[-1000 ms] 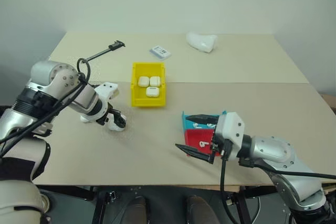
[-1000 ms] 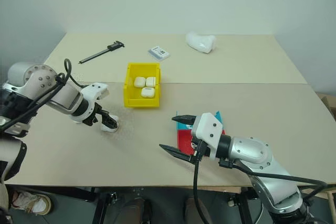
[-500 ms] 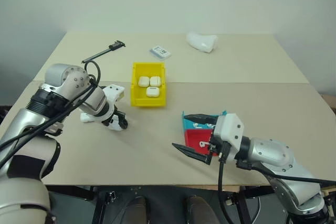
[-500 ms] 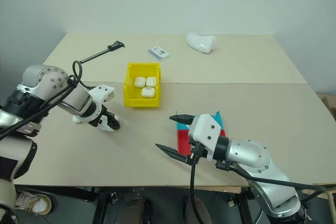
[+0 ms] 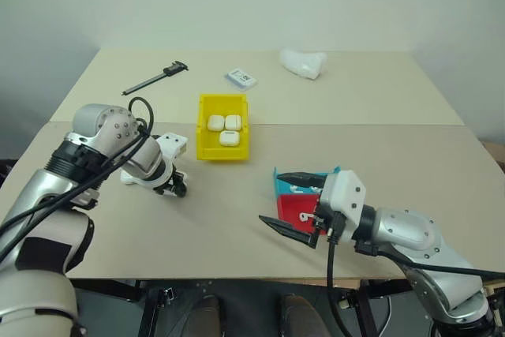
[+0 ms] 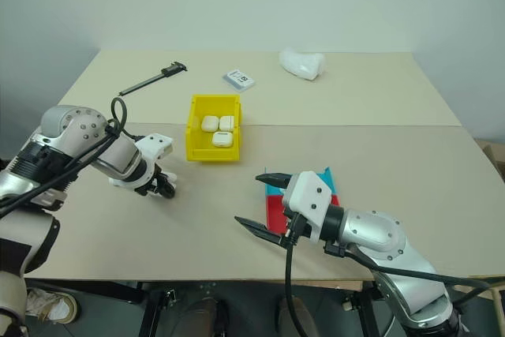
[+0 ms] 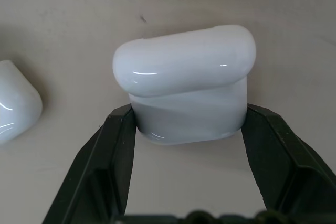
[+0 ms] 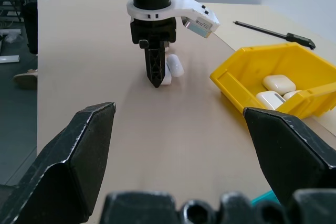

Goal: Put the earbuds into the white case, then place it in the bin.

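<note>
My left gripper (image 5: 175,189) points down at the table, left of the yellow bin (image 5: 223,150). It is shut on a white case (image 7: 186,85), with one black finger on each side of the case's lower half. A second white case (image 5: 130,179) lies on the table beside it. The bin holds three more white cases (image 5: 226,127). My right gripper (image 5: 271,198) hangs open and level near the front edge, with nothing between its fingers. Behind it, small white earbuds (image 5: 295,189) show in the trays, partly hidden by the gripper.
A blue tray (image 5: 282,185) and a red tray (image 5: 293,211) sit behind my right gripper. A black caliper (image 5: 154,78), a printed white card (image 5: 241,77) and a lumpy white object (image 5: 304,62) lie at the back of the table.
My left gripper's fingers have closed on the white case, staying at the same spot on the table. The right gripper has not moved.
</note>
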`<state>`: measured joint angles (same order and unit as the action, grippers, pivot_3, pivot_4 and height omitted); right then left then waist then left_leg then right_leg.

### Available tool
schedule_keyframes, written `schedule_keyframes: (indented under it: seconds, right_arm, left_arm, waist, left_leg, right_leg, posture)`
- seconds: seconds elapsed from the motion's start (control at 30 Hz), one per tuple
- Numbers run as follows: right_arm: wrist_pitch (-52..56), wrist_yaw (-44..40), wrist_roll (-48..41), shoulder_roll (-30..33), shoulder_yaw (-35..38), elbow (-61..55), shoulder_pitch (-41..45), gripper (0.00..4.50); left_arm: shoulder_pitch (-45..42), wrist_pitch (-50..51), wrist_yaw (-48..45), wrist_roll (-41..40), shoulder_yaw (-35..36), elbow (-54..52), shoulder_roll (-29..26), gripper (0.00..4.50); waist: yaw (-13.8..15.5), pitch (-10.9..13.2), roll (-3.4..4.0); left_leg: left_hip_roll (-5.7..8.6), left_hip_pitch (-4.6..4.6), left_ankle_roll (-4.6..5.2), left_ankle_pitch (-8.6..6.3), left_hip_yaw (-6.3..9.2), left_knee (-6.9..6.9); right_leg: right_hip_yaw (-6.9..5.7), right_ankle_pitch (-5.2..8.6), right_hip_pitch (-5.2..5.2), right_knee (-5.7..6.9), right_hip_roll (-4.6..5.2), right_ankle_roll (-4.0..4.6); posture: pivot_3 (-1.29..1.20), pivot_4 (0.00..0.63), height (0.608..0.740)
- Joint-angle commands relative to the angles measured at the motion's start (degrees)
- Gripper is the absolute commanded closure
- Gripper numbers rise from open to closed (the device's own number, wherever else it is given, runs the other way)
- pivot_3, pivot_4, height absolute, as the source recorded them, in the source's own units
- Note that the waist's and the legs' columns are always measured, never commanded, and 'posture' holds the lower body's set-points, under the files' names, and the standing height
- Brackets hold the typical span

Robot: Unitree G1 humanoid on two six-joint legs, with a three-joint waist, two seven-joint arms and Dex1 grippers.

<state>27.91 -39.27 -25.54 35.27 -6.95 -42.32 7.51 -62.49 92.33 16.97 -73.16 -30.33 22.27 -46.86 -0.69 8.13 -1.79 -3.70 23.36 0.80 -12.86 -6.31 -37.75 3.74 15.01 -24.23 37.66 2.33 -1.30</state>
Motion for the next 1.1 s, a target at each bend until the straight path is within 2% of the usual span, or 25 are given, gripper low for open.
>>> schedule_keyframes:
  seconds: [0.03,0.23,0.47,0.57,0.7,0.8,0.9,1.1]
  right_arm:
    - [-0.1,0.2,-0.8,0.1,0.9,-2.4,0.8,0.0]
    - [-0.2,-0.1,-1.0,0.1,1.0,-2.2,0.6,0.0]
    - [-1.4,-1.3,-1.1,0.2,1.0,-1.2,0.1,0.0]
    - [-1.9,-2.4,-1.1,0.4,1.0,-0.5,0.3,0.0]
    - [-2.5,-4.0,-1.1,0.6,1.1,0.5,0.9,0.0]
    - [-2.7,-5.0,-1.2,0.5,0.9,1.0,1.4,0.0]
    - [-2.9,-5.6,-1.3,0.4,0.7,1.2,1.5,0.0]
    - [-2.8,-6.1,-1.2,0.1,0.4,0.9,1.2,0.0]
  left_arm:
    - [0.2,0.2,1.0,0.3,2.1,-0.7,-0.2,1.74]
    - [1.2,0.2,0.4,2.2,2.6,-4.4,-2.8,1.74]
    - [5.4,0.2,-7.9,6.4,10.0,-16.5,-10.1,1.74]
    - [10.4,-4.5,-17.8,10.7,11.6,-27.3,-15.5,1.74]
    - [14.6,-13.1,-37.1,19.3,6.0,-37.7,-25.1,1.74]
    - [17.8,-25.3,-52.1,29.2,1.8,-41.8,-30.4,1.74]
    - [19.8,-34.8,-63.3,38.3,-1.3,-41.4,-31.7,1.74]
    - [23.7,-51.7,-78.4,53.3,-4.9,-37.4,-28.3,1.74]
  waist:
    - [0.0,0.0,0.0]
    - [0.0,0.0,0.0]
    - [0.0,0.0,0.0]
    - [0.0,0.0,0.0]
    - [0.0,0.0,0.0]
    - [0.1,0.0,0.01]
    - [0.2,0.0,0.01]
    - [1.0,0.0,0.0]
  left_leg:
    - [0.0,0.0,0.0,0.0,0.0,0.0]
    - [0.0,0.0,0.0,0.0,-0.01,0.0]
    - [-0.01,0.02,-0.04,0.02,-0.04,0.01]
    - [0.01,-0.03,-0.05,0.02,-0.17,0.01]
    - [-0.01,0.0,-0.12,0.04,-0.31,0.03]
    - [0.0,-0.05,-0.14,0.05,-0.36,0.04]
    - [0.0,-0.05,-0.14,0.05,-0.39,0.04]
    - [0.0,0.02,-0.1,0.03,-0.41,0.03]
  right_leg:
    - [0.0,0.0,0.0,0.0,0.0,0.0]
    - [0.0,0.0,0.0,0.0,0.0,0.0]
    - [0.0,0.0,-0.03,0.01,0.0,0.01]
    - [-0.01,0.01,0.02,0.0,0.03,0.01]
    - [-0.06,0.01,-0.01,-0.02,0.02,0.03]
    - [-0.09,0.03,0.03,-0.02,0.02,0.05]
    - [-0.09,0.04,0.04,-0.02,0.02,0.08]
    - [-0.1,0.04,0.03,-0.09,0.02,0.07]
  posture:
    - [0.0,0.15,0.74]
    - [0.0,0.15,0.74]
    - [0.0,0.15,0.74]
    - [0.0,0.15,0.74]
    - [0.0,0.15,0.74]
    - [0.0,0.15,0.74]
    - [0.0,0.15,0.74]
    - [0.0,0.15,0.74]
